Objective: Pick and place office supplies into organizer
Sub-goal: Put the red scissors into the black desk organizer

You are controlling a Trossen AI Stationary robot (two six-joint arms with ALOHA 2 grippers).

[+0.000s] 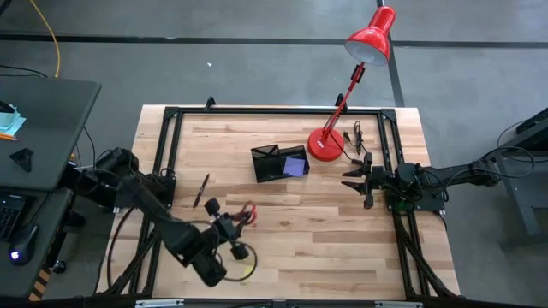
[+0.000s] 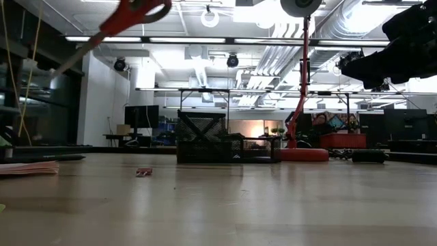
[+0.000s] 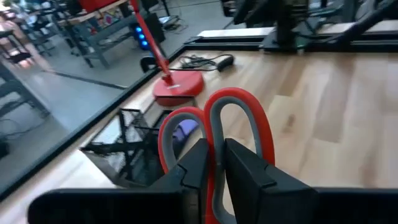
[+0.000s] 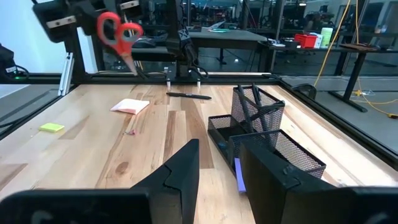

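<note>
My left gripper (image 1: 233, 224) is over the table's near left part, shut on red-handled scissors (image 3: 214, 124) that are lifted off the wood. The scissors also show high in the low view (image 2: 133, 12) and in the right wrist view (image 4: 118, 32). The black mesh organizer (image 1: 281, 162) stands on the table's far middle with a purple sticky-note pad (image 1: 295, 167) inside. A black pen (image 1: 201, 190), a pink pad (image 4: 130, 106) and a yellow piece (image 4: 51, 127) lie on the wood. My right gripper (image 1: 355, 180) waits open at the table's right edge. My left gripper pinches the scissors between its two fingers where the two handle loops meet (image 3: 215, 177). The fingers lie nearly level, aimed toward the organizer. The red and grey loops stick out ahead of the fingertips. The scissors hang clear of the table, the blades (image 2: 72, 58) slanting down.
A red desk lamp (image 1: 325, 145) stands with its round base right of the organizer, its head (image 1: 371, 38) beyond the far edge. Black cables (image 1: 355, 137) lie beside the base. A black frame rail (image 1: 274, 109) borders the table. Bare wood spans the near right.
</note>
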